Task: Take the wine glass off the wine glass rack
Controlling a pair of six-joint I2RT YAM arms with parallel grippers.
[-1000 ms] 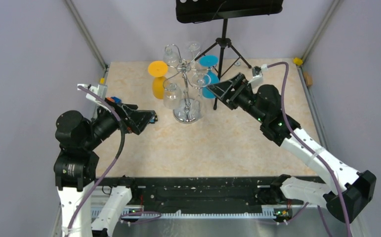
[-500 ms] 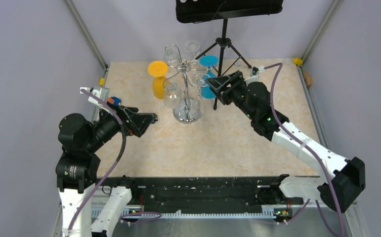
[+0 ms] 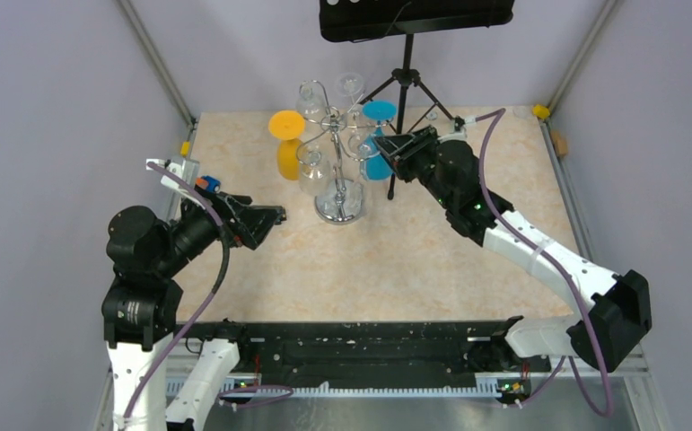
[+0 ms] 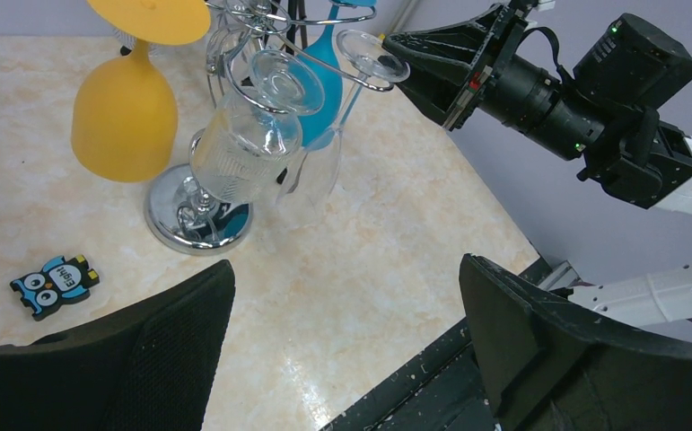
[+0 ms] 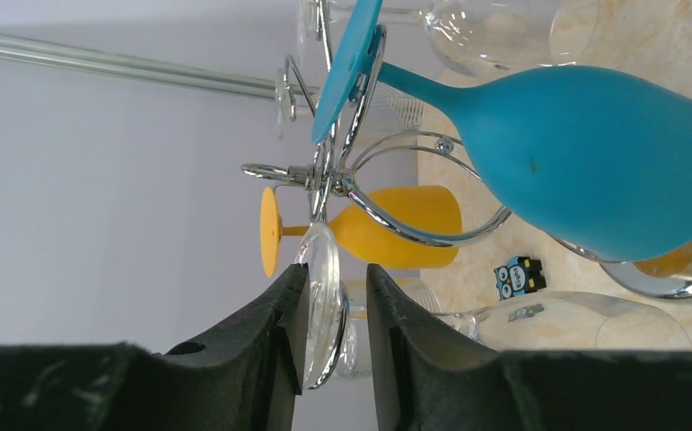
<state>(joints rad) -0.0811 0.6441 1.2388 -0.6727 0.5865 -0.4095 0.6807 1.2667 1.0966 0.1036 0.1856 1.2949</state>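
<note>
Left arm (image 3: 149,247) folded up, sitting well apart from the wine glass rack (image 3: 340,212) on its left. Left gripper (image 3: 273,215) aimed at the rack base, jaws wide apart. Right arm (image 3: 521,247) stretched long to the rack's right side. Right gripper (image 3: 387,148) up at the hook arms, fingers (image 5: 279,332) narrowly parted, straddling the wine glass (image 5: 324,296) foot; contact unclear

Your right gripper (image 5: 333,296) works in tight quarters at the wine glass rack (image 3: 339,201). Its fingers narrowly flank the foot of a clear wine glass (image 5: 326,310), with curled hooks (image 5: 414,235) ahead, the blue glass (image 5: 593,153) hanging just beside and the black tripod stand (image 3: 404,90) close behind the arm. In front of the rack the tabletop (image 3: 387,260) lies open to your wide-spread left gripper (image 3: 275,214), save a small owl figure (image 4: 55,285) near the base and the yellow glass (image 3: 285,148) beyond.
</note>
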